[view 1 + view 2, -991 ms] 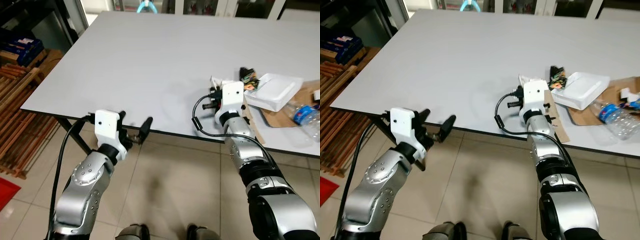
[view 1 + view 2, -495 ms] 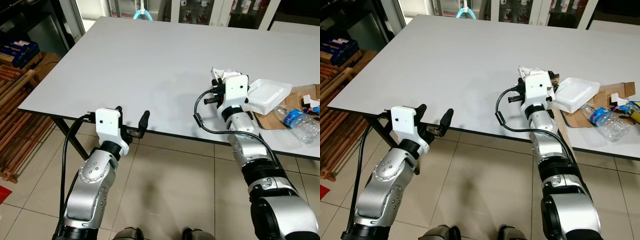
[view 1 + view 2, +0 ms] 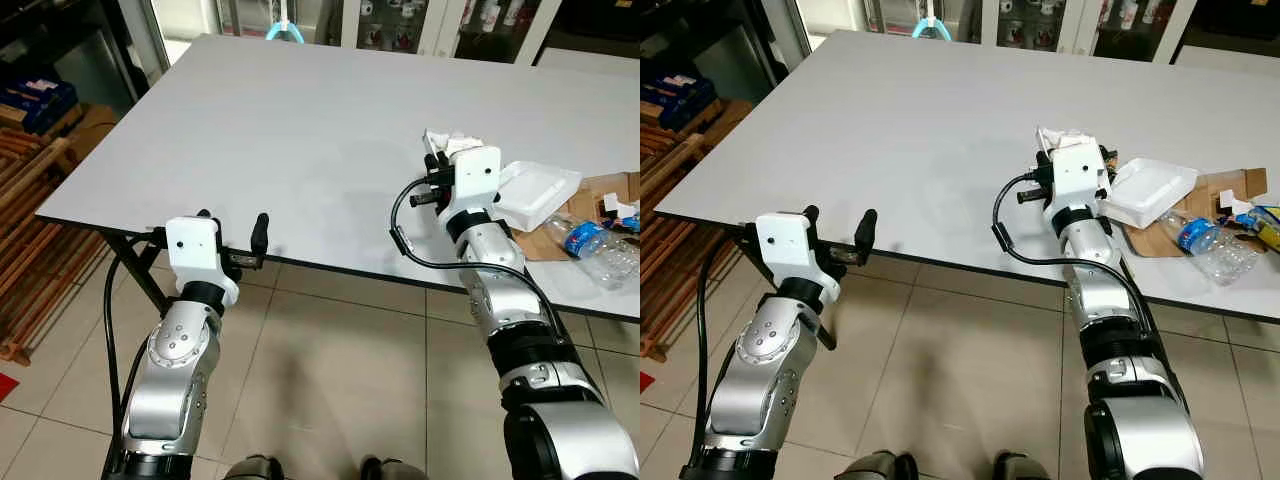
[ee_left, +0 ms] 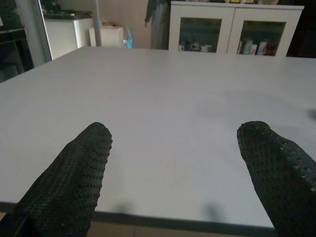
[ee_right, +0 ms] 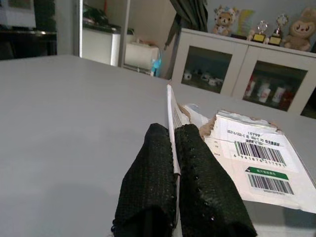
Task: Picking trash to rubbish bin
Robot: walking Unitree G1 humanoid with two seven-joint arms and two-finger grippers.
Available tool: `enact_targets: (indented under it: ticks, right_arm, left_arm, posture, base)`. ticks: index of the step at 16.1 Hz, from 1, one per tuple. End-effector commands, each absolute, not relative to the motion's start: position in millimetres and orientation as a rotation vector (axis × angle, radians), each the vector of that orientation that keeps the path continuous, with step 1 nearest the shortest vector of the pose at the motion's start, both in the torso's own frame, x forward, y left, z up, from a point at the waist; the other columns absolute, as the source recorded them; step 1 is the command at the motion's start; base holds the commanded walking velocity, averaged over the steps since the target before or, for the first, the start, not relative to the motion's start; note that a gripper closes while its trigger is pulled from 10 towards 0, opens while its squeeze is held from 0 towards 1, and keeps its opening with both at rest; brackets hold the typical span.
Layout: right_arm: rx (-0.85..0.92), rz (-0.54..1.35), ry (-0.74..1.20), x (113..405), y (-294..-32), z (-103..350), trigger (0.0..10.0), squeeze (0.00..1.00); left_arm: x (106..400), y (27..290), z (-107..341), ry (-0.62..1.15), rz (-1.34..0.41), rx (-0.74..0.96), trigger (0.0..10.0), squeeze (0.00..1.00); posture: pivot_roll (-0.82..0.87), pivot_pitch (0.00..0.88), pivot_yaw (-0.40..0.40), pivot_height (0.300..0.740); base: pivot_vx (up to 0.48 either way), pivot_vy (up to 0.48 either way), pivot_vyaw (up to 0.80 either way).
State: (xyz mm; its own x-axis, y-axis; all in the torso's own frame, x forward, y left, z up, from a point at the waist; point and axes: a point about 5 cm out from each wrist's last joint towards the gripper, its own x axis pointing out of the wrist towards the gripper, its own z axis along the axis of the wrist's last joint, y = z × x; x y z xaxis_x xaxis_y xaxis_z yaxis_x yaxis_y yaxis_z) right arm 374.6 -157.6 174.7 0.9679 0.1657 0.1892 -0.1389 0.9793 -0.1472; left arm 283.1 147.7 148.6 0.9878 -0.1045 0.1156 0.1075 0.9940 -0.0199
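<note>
Your right end effector (image 5: 175, 163) was clamped shut on a thin white paper package (image 5: 232, 153), pinching its upright edge between the two black fingers. The right wrist view had the good stuff: a printed label on the package with two barcodes, a small green strip between them, and digits at the top that looked like "15799", though the rest was too small to read. From the head camera you only got that package as a crumpled white wad (image 3: 452, 143) poking out past the wrist housing, held above the grey desk (image 3: 300, 120) towards its right side.

Just right of it lay a white foam clamshell box (image 3: 1152, 190), then a flat piece of brown cardboard (image 3: 1220, 195) and a clear plastic bottle (image 3: 1205, 240) with a blue label, text unreadable.

Your left end effector (image 4: 177, 163) had its fingers spread wide apart, holding nothing, hovering at the near left edge of the desk. Its wrist view looked across the bare desk to a white glass-door cabinet (image 4: 232, 27) at the far side.
</note>
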Motion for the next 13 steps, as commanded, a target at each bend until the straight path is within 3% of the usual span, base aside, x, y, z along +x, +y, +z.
enact_targets:
  ticks: [1, 2, 6, 13]
  right_arm:
    - [-0.118, 0.153, -0.198, 372.9, -159.3, 174.4, 10.0, 0.00]
    - [-0.120, 0.157, -0.193, 371.9, -159.1, 173.5, 10.0, 0.00]
    - [-0.121, 0.176, -0.181, 368.1, -158.4, 172.5, 10.0, 0.00]
    - [-0.138, 0.214, -0.183, 364.1, -151.7, 172.2, 10.0, 0.00]
  left_arm:
    - [280.0, 148.4, 148.2, -0.120, -0.094, -0.015, 10.0, 0.00]
    - [277.7, 147.2, 146.5, -0.117, -0.092, -0.012, 10.0, 0.00]
    - [274.6, 145.6, 143.8, -0.111, -0.082, -0.006, 10.0, 0.00]
    - [272.8, 146.2, 142.1, -0.103, -0.064, 0.010, 10.0, 0.00]
  posture:
    - [-0.06, 0.135, -0.010, 0.740]
    - [-0.06, 0.147, -0.013, 0.740]
    - [-0.06, 0.164, -0.020, 0.740]
    - [-0.06, 0.166, -0.018, 0.740]
  base:
    - [0.000, 0.000, 0.00]
    - [0.000, 0.000, 0.00]
    - [0.000, 0.000, -0.80]
    - [0.000, 0.000, 0.00]
